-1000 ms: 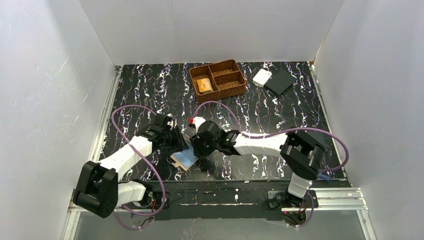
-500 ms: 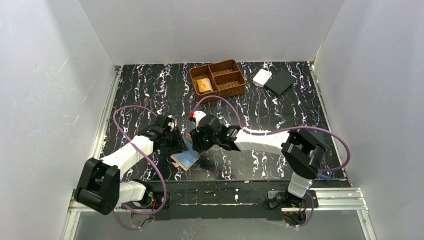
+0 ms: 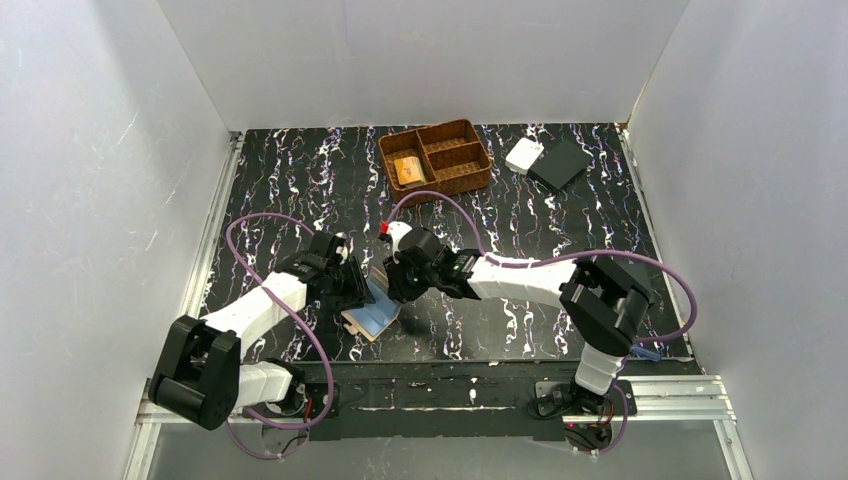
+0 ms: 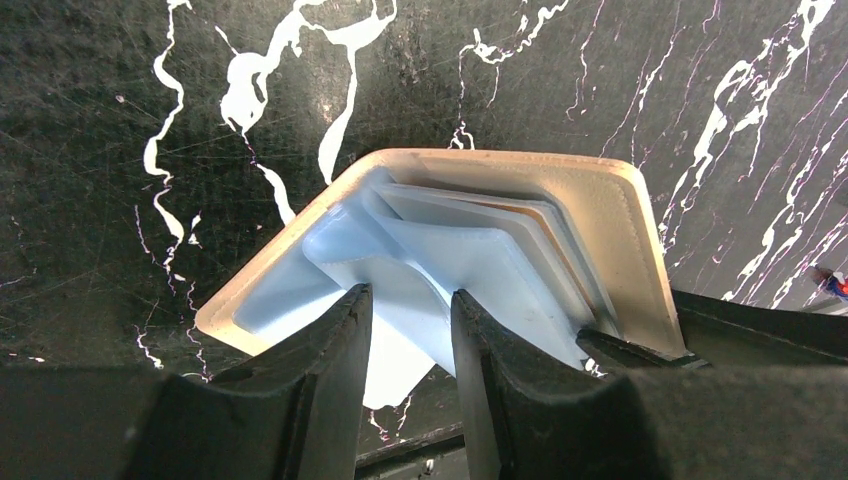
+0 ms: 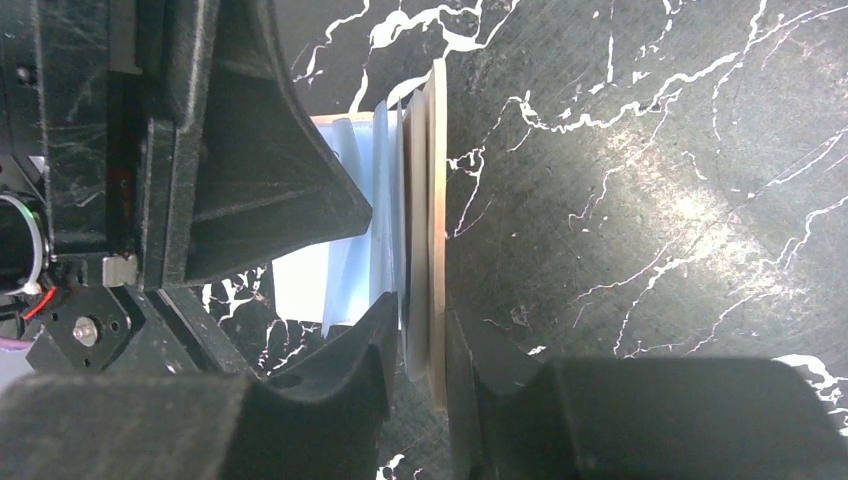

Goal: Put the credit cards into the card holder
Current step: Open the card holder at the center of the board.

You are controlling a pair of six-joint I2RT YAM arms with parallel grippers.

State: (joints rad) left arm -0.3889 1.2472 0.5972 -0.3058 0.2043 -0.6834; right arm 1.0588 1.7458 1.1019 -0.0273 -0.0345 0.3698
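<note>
The card holder (image 3: 372, 314) lies open near the front edge, tan outside with a pale blue inner face. In the left wrist view (image 4: 620, 240) its blue slots fan out, and a thin orange edge shows among the layers. My left gripper (image 3: 360, 290) (image 4: 408, 300) is narrowly open, its tips on the blue inner flap. My right gripper (image 3: 393, 290) (image 5: 422, 325) is shut on the card holder's tan flap (image 5: 436, 200), holding it upright on edge. One orange credit card (image 3: 408, 170) lies in the basket's left compartment.
The brown woven basket (image 3: 455, 150) stands at the back centre. A white rectangular piece (image 3: 524, 155) and a flat black square (image 3: 558, 165) lie at the back right. Both arms meet over the wallet. White walls enclose the table.
My right gripper has shifted slightly away from the front edge with the tan flap in it. The left arm and the wallet's base have barely moved.
</note>
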